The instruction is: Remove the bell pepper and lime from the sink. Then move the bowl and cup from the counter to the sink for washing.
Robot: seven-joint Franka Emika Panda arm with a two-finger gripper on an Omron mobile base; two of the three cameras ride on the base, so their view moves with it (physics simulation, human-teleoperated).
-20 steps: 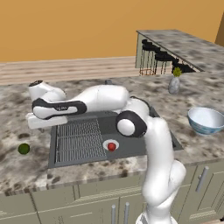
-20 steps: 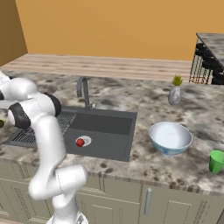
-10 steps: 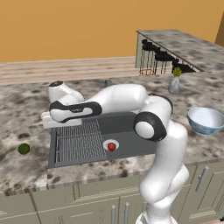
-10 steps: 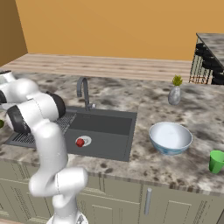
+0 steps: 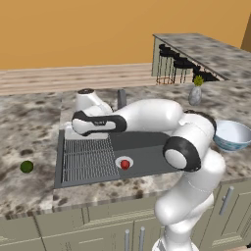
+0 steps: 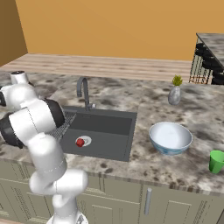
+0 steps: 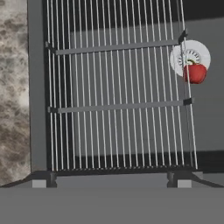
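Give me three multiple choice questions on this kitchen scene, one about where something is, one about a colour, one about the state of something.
1. Where is the lime?
A. On the counter left of the sink
B. On the wire rack
C. Inside the bowl

2. What colour is the cup?
A. Red
B. Bright green
C. White

3. What is in the bowl?
A. The bell pepper
B. The cup
C. Nothing

Answers:
1 A, the lime lies on the counter beside the sink.
2 B, the cup is bright green.
3 C, the bowl shows a bare white inside; the bell pepper sits at the drain.
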